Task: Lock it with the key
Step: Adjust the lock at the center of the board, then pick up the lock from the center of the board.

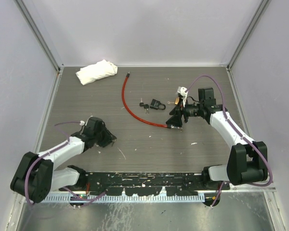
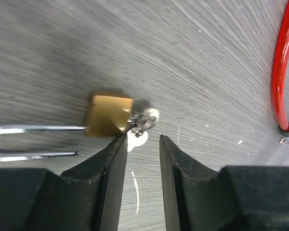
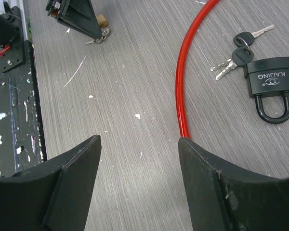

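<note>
Brass padlock point(image 2: 108, 114) lying flat, shackle open — silver key point(image 2: 145, 118) at its base

Table point(image 1: 86, 103), white cloth point(image 1: 96, 71), red cable point(image 1: 127, 107), black padlock point(image 1: 158, 104), brass padlock point(image 2: 108, 115)

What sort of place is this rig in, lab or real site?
Likely a lab test cell: plain white walls and a metal frame box in a scuffed table, with practice props laid out: brass padlock, black padlock, keys, red cable.
</note>
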`<state>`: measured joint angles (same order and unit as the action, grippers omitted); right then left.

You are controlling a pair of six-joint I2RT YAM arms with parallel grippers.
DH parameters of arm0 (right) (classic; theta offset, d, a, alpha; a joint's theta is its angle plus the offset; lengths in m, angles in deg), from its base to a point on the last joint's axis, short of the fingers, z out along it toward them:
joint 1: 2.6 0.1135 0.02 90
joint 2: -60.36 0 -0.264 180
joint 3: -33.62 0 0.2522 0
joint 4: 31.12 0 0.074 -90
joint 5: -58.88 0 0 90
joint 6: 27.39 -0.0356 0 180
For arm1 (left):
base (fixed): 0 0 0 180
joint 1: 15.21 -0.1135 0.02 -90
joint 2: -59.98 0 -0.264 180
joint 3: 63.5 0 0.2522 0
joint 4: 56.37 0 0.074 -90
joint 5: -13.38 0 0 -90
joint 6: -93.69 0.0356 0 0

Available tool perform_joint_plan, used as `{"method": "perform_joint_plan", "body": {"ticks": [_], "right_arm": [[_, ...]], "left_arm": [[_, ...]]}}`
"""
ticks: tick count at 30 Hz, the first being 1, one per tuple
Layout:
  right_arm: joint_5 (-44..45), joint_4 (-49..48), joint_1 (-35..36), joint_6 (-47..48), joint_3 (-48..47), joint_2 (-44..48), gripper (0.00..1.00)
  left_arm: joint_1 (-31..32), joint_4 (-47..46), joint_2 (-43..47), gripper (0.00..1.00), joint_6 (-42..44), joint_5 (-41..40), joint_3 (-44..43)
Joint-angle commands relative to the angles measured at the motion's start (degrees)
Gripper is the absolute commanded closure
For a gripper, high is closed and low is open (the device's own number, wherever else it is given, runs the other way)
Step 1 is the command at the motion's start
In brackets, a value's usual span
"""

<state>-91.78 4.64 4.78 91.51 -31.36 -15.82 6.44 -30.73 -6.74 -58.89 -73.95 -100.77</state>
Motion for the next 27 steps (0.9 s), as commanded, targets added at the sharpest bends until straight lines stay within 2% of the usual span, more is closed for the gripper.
{"method": "perform_joint_plan", "body": {"ticks": [1,4,8,13,16,21,24,26,27], "right_arm": [[0.28,0.15,-0.21,1.72,-2.64,-0.14,0.30],[0.46,0.60,-0.22,2.09,-2.82,-0.52,0.30],[0.62,0.97,-0.18,2.61,-2.94,-1.02,0.30],[0.88,2.64,-0.17,3.49,-3.69,-1.93,0.30],[1.11,3.03,-0.22,3.86,-3.94,-2.18,0.30],[1.76,3.39,-0.18,4.43,-3.97,-1.87,0.30],[2.14,3.41,-0.18,4.77,-3.90,-1.69,0.30],[2.23,3.54,-0.17,4.85,-3.93,-1.69,0.30],[2.25,3.51,-0.17,4.92,-3.90,-1.69,0.30]], "left_arm": [[5.58,5.04,-5.53,0.64,1.34,-10.23,-0.71],[9.44,8.30,-5.48,0.61,0.99,-15.39,-2.39],[12.55,12.73,-0.68,0.58,-0.91,-20.74,-2.50],[13.10,14.63,11.54,0.56,1.33,-23.48,-0.22],[13.11,11.36,19.91,0.53,5.54,-23.02,2.93],[13.07,6.19,33.49,0.33,10.12,-21.60,8.92],[13.07,4.90,40.71,0.18,10.20,-20.97,11.95],[13.07,4.17,44.61,0.03,8.81,-20.46,13.74],[13.08,3.93,47.09,0.01,7.79,-20.39,14.57]]}}
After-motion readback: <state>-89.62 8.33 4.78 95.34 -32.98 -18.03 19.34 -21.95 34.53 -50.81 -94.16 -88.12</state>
